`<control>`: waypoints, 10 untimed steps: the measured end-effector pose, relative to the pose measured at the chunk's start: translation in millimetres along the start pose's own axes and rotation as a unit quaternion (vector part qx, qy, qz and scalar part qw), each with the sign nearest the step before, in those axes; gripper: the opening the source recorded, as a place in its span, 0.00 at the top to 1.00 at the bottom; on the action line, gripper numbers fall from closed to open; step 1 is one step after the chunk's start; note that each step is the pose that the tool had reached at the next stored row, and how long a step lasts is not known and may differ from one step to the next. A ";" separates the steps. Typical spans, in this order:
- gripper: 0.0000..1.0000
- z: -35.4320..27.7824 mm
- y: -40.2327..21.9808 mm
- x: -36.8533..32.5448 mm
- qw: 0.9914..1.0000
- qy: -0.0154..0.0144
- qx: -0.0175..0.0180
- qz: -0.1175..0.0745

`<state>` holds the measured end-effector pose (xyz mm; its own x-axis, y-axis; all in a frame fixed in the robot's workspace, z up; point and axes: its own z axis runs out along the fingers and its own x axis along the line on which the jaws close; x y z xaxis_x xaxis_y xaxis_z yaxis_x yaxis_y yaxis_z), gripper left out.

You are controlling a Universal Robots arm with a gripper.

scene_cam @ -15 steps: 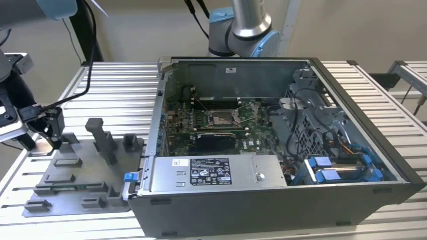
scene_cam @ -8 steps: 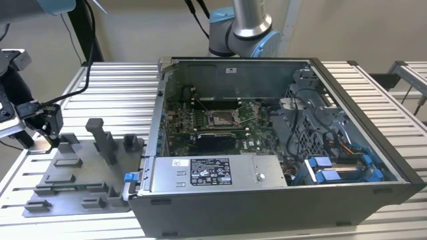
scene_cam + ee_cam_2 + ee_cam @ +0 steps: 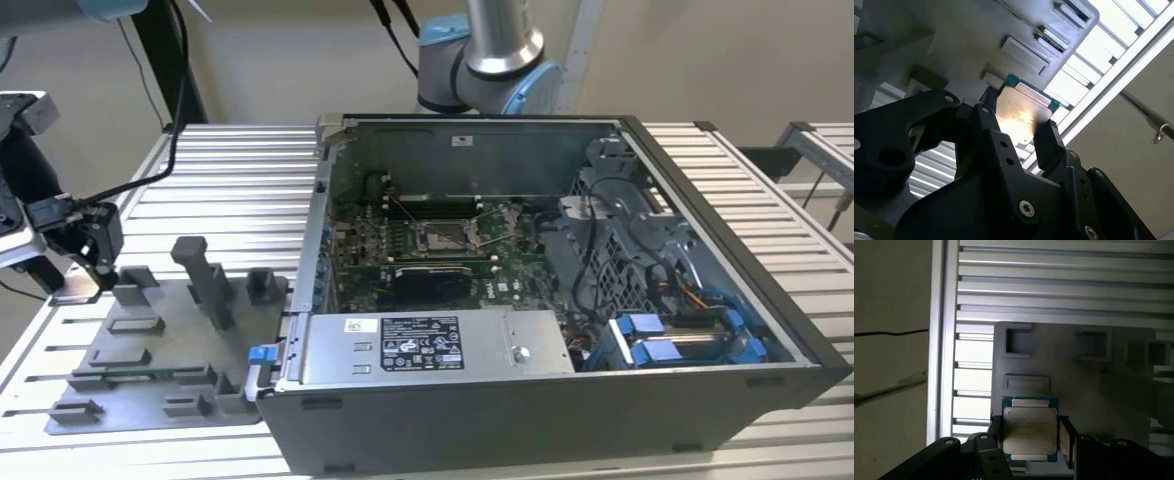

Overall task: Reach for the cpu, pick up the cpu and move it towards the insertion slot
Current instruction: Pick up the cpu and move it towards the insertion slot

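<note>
Evidently the hand was closed on the cpu, with its black fingers pressed against two opposite side edges of the chip. The cpu was close to square, with no clear long axis. It lay in the plane of the fingers, its free green-rimmed edge pointing straight out past the fingertips and its pale silvery face turned to the first wrist view. In the second wrist view a face of it caught bright glare. Just beyond the fingertips lay the grey fixture plate on the slatted worktop. In the exterior view the arm reached round so that the hand pointed down over the plate. The insertion slot sat well away from the hand, inside the open computer case.
</note>
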<state>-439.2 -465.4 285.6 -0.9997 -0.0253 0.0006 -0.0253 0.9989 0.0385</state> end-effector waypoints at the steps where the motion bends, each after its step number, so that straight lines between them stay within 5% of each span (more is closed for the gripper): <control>1: 1.00 -0.6 0.0 0.0 1.000 0.000 0.000 0.000; 10: 1.00 -7.1 0.3 0.0 1.000 0.000 0.000 0.000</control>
<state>-439.3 -465.4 292.7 -0.9997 -0.0253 0.0007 -0.0253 0.9989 0.0384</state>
